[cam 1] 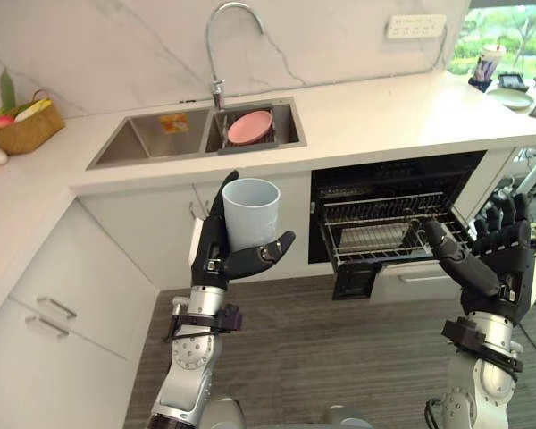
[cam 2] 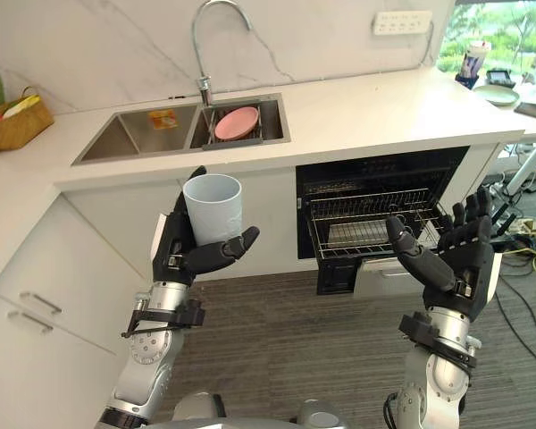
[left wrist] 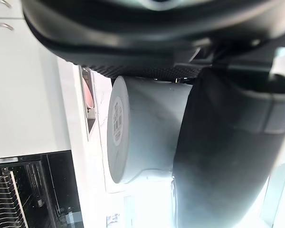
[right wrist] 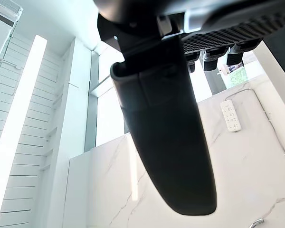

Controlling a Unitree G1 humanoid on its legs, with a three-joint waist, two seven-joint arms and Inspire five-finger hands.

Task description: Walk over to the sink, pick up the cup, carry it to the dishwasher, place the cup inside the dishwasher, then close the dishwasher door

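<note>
A pale grey cup stands upright in my left hand, whose fingers and thumb curl round it, in front of the white cabinet below the sink. The left wrist view has the cup pressed against the palm. My right hand is raised palm up with straight fingers, empty, just right of the dishwasher. The dishwasher is open, with its wire rack pulled out and its door lowered.
A pink plate lies in the sink's right basin under the tap. A wicker basket of fruit sits on the counter at the left. White drawers line the left side. The floor is dark wood.
</note>
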